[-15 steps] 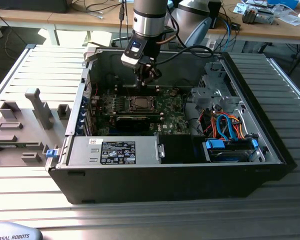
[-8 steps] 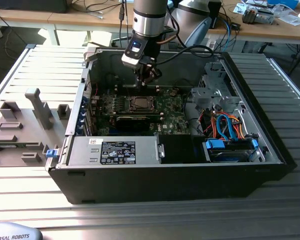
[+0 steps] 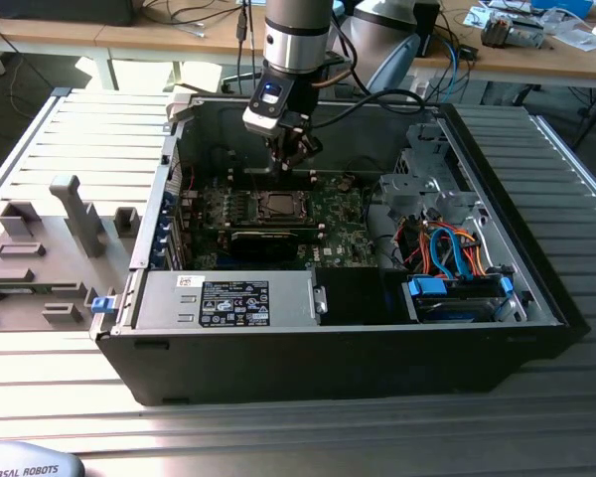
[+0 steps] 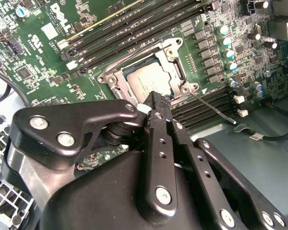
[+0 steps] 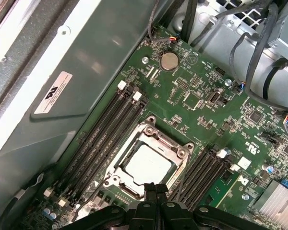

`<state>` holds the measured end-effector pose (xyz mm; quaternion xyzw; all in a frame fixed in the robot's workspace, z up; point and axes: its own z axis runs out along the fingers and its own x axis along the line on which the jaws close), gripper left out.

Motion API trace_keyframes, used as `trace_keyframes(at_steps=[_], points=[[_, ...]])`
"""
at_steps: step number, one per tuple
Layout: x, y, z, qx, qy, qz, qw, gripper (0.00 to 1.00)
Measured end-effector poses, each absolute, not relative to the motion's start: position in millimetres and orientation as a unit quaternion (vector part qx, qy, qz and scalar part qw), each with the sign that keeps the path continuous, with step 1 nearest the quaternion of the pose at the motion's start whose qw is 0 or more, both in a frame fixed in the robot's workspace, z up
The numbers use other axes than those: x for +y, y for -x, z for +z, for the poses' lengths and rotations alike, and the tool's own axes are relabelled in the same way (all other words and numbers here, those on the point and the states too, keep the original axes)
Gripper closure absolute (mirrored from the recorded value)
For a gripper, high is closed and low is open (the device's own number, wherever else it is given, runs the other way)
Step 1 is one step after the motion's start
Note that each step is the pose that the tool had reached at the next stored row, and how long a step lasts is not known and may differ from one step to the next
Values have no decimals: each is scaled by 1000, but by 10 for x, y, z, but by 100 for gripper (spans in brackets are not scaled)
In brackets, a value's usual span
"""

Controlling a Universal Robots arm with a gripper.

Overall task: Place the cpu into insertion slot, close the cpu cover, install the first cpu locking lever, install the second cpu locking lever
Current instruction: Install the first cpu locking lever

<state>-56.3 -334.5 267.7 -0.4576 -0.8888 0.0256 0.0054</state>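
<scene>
Slatted metal table point(image 3: 99, 129), open computer case point(image 3: 328, 373), grey fixtures point(image 3: 40, 263)

The computer case point(image 3: 536, 288) is open on top, so there is room to come down from above. The pincer point(image 3: 296, 157), fingers pressed together, hangs right over the cpu socket point(image 5: 151, 143). The memory slots point(image 5: 103, 139) on both sides of it lie low and flat. A thin metal lever point(image 4: 212, 108) sticks out beside the socket. In the exterior view a black card point(image 3: 268, 238) stands just beside the socket, and the drive cage point(image 3: 417, 174) and a bunch of cables point(image 3: 447, 248) crowd the exterior view's right.
</scene>
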Motion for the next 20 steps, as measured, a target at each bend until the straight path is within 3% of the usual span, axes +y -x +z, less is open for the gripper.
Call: trace_keyframes(at_steps=[20], points=[[-3345,563,2677,-901,434,26,5,89]])
